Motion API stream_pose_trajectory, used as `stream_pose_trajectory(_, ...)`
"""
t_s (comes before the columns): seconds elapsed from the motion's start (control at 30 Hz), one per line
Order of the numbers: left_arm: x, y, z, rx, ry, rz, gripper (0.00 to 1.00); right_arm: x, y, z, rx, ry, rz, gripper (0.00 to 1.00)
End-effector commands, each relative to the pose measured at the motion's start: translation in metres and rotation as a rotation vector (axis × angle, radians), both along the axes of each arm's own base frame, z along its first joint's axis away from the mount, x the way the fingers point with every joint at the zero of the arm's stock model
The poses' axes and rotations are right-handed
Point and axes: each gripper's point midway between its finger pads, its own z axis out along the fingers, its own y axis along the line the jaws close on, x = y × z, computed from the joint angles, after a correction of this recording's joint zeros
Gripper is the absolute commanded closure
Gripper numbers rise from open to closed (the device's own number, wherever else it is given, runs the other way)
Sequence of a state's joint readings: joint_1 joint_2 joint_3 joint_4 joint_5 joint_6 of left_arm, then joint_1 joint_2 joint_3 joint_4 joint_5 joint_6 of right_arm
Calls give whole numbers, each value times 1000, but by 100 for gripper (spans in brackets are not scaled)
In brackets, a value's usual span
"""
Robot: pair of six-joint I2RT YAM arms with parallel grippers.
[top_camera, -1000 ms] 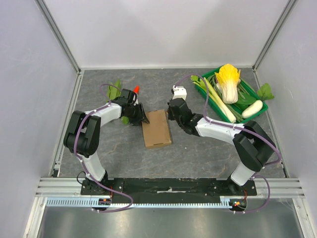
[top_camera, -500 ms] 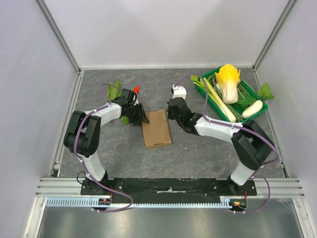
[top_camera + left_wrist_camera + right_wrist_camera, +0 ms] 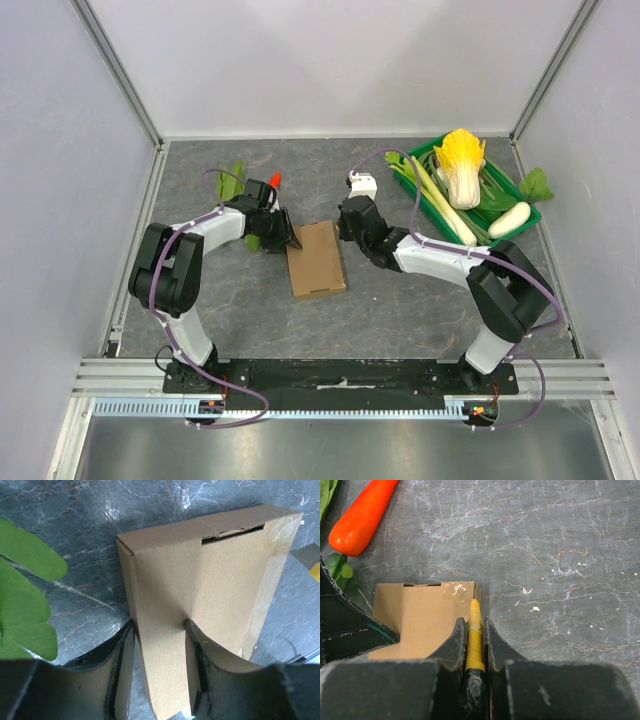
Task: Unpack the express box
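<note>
I have the left gripper point(image 3: 160, 630) clamping the express box point(image 3: 316, 259) edge. Right gripper point(image 3: 475, 626) pinches a yellow tool point(image 3: 474, 610) at the box corner. Carrot point(image 3: 362, 517) and leaf point(image 3: 25, 605) sit close by.

Small flat rectangular brown cardboard box point(image 3: 317, 259), lying flat at the middle of the grey marbled tabletop point(image 3: 400, 310), long side running near to far, flap lid sitting closed, clear tape showing on its far right corner

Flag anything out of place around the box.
A carrot and leafy greens lie loose on the table beyond the express box, outside the green crate holding the other vegetables. Tape at the box's far corner looks scuffed.
</note>
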State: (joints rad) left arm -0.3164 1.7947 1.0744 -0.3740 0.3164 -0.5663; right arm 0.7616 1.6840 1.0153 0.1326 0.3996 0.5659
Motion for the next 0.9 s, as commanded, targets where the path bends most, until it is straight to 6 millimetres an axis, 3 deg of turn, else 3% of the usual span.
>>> stream_pose_trajectory(0.0,-10,27,-32,158,45,-17,80,8,7,18,49,-32,-11,100)
stream_pose_trajectory(0.33,-10,27,-32,159,47,-17,80,6,3,20,49,-32,-19,100)
stream_pose_trajectory(0.87,-12,27,-33,159,64,8,81,-5,0,1,40,27,-9,100)
